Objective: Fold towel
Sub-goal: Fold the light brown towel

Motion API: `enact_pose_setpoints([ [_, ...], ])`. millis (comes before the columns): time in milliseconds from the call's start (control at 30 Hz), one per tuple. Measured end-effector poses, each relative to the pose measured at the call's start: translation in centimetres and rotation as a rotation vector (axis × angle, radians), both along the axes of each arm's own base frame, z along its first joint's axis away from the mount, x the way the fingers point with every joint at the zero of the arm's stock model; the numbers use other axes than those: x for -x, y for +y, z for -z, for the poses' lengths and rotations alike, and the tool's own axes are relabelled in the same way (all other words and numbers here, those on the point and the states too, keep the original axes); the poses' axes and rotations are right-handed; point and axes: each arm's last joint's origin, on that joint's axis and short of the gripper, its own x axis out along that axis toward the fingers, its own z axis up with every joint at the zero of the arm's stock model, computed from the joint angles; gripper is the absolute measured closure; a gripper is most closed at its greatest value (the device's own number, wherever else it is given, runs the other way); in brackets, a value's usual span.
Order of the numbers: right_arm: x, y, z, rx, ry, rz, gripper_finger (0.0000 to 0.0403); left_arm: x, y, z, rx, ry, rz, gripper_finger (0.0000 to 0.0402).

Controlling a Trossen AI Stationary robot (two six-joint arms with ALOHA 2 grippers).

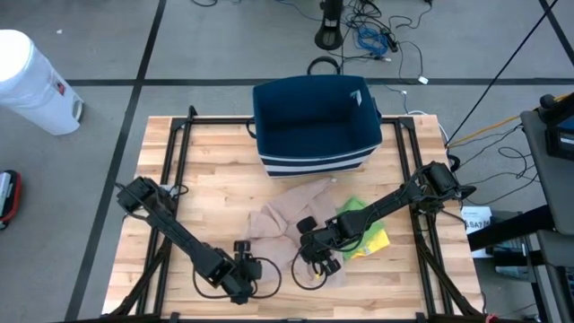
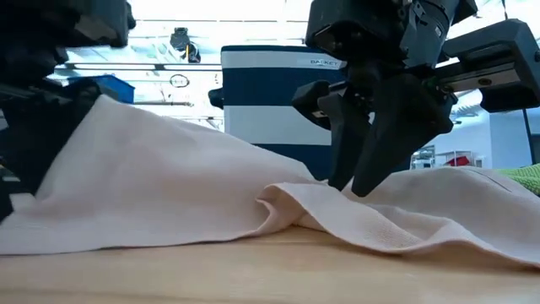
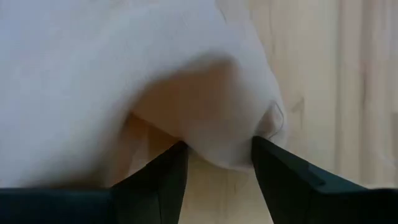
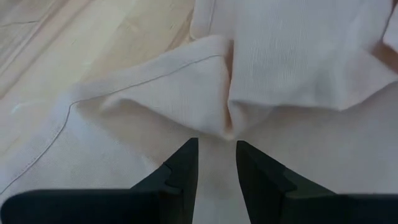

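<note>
A beige towel (image 1: 285, 222) lies crumpled on the middle of the wooden table, its near part spread toward the near edge. My left gripper (image 1: 242, 271) is at the towel's near left end, part open around a bulging fold (image 3: 217, 134). In the low view the towel (image 2: 169, 177) rises to a peak on that side (image 2: 101, 105). My right gripper (image 1: 316, 256) points down at the towel's near right part with its fingers a narrow gap apart (image 4: 216, 163), just short of a raised fold (image 4: 227, 121). My left gripper has a rounded, bunched fold of the towel (image 3: 217, 146) between its two fingers (image 3: 177, 163), which stand apart, not yet closed on the fold. That end of the towel is raised off the table, and the rest slopes down onto the wood. I cannot tell how many layers there are. My right gripper comes from above, slanting down, and its fingertips (image 2: 361, 187) reach the towel's surface beside the raised fold (image 2: 291, 198). No cloth shows pinched between them. The towel lies flat on the table beneath.
A navy basket with white stripes (image 1: 314, 126) stands at the table's far edge behind the towel. A green and yellow cloth (image 1: 369, 235) lies under my right arm, right of the towel. Bare wood shows at the left (image 1: 206, 197) and near right.
</note>
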Motion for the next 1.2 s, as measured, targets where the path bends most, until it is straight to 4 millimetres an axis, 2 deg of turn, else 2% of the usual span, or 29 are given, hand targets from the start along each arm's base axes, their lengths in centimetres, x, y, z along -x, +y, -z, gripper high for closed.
enact_pose_setpoints([
  [167, 0.0, 0.0, 0.0, -0.001, 0.004, 0.003, 0.0305, -1.1, -0.1, 0.3, -0.006, -0.080, 0.027, 0.0214],
  [333, 0.0, 0.0, 0.0, -0.002, 0.005, 0.007, 0.0305, -1.5, 1.2, 0.4, -0.049, -0.059, -0.031, 0.0223],
  [433, 0.0, 0.0, 0.0, -0.005, 0.006, 0.011, 0.0305, -1.6, 1.3, 0.4, -0.064, -0.053, -0.014, 0.0264],
  [600, 0.0, 0.0, 0.0, -0.004, 0.007, 0.011, 0.0305, -1.5, 1.2, 0.4, -0.079, -0.054, 0.041, 0.0379],
  [733, 0.1, 0.0, 0.0, -0.003, 0.009, 0.010, 0.0305, -1.0, 1.5, 0.1, -0.085, 0.001, 0.029, 0.0397],
  [833, 0.1, 0.0, 0.1, 0.000, 0.016, 0.010, 0.0305, -0.1, 1.8, -0.9, -0.089, 0.063, 0.015, 0.0398],
  [967, 0.1, 0.0, 0.1, 0.001, 0.017, 0.010, 0.0305, 0.1, 1.7, -3.7, -0.083, 0.066, 0.021, 0.0399],
  [1200, 0.1, 0.4, 0.0, -0.070, 0.020, -0.038, 0.0305, -0.8, 0.8, -7.6, -0.081, 0.056, 0.117, 0.0400],
])
